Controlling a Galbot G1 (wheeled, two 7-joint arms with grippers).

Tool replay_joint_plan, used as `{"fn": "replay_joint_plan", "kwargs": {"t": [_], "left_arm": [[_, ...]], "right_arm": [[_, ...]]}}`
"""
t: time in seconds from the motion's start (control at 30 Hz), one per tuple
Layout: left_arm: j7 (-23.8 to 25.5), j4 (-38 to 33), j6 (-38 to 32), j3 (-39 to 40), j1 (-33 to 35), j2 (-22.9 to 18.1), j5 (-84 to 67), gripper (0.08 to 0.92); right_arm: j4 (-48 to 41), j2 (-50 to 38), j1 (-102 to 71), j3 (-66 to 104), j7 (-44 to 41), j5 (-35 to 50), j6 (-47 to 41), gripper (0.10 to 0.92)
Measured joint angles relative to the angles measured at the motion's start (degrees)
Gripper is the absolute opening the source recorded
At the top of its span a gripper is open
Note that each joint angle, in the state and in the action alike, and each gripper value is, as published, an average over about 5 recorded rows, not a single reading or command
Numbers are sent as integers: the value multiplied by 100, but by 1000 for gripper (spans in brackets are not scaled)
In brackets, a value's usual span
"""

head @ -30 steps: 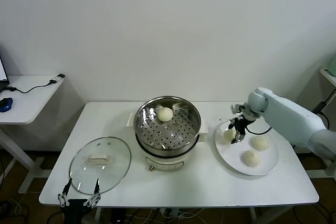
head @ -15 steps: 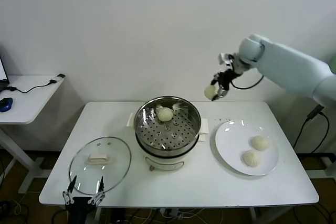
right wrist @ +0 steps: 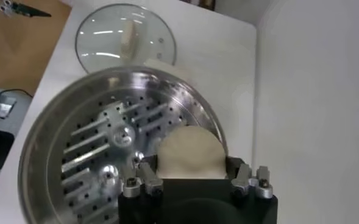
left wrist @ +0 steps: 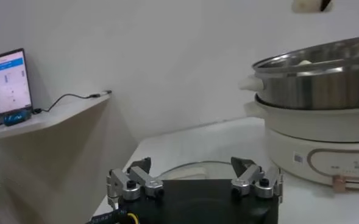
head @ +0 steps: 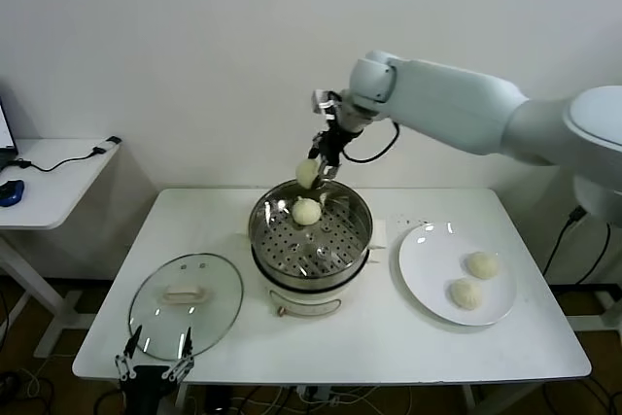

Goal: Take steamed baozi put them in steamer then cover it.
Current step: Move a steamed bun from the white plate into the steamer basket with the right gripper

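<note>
Item count:
- Steamed baozi: four. One in the right gripper (head: 322,168), one (head: 307,211) in the steamer (head: 311,240), two (head: 481,264) (head: 466,293) on the plate (head: 428,269).
- Steamer: one.
- Cover (head: 186,305): one.
- Plate: one.
- Grippers: two, including the left gripper (head: 152,359).
- Desk (head: 389,337): one.

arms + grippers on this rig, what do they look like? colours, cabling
Right arm: smooth white rounded shells, with a black cable looping at the wrist. Right gripper: small, black, with silver metal fingers. Left gripper: black block body, two silver-grey finger assemblies with round black screw heads, and a yellow-marked cable at its base.
</note>
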Motion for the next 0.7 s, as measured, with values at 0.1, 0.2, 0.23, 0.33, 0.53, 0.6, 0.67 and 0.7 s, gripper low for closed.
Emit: {"fn": "replay_joint_plan", "kwargs": {"t": [0.1, 0.2, 0.23, 0.33, 0.53, 0.6, 0.67, 0.7], "left_arm": [[-3, 25, -21, -3, 10, -4, -2, 823], [-7, 54, -40, -18, 26, -5, -11, 823], [-7, 62, -44, -24, 30, -5, -17, 823], [-9, 80, -53, -36, 33, -5, -29, 823], [-9, 117, -58, -39, 6, -6, -33, 823], [-9, 135, -60, -38, 2, -9, -34, 823], [-9, 156, -63, -37, -2, -18, -35, 823], [-9, 166, -65, -37, -4, -24, -36, 823]], "right_arm": [[-29, 266, -106, -150, 98, 93, -55, 704], [-38, 455, -226, -273, 177, 145, -90, 704], [-44, 503, -268, -306, 202, 155, -100, 704], [-68, 625, -402, -386, 281, 168, -129, 705], [-131, 792, -681, -486, 394, 162, -165, 712], [-144, 836, -759, -512, 413, 160, -172, 712], [-163, 881, -825, -539, 425, 155, -176, 712], [-176, 903, -855, -550, 432, 152, -177, 712]]}}
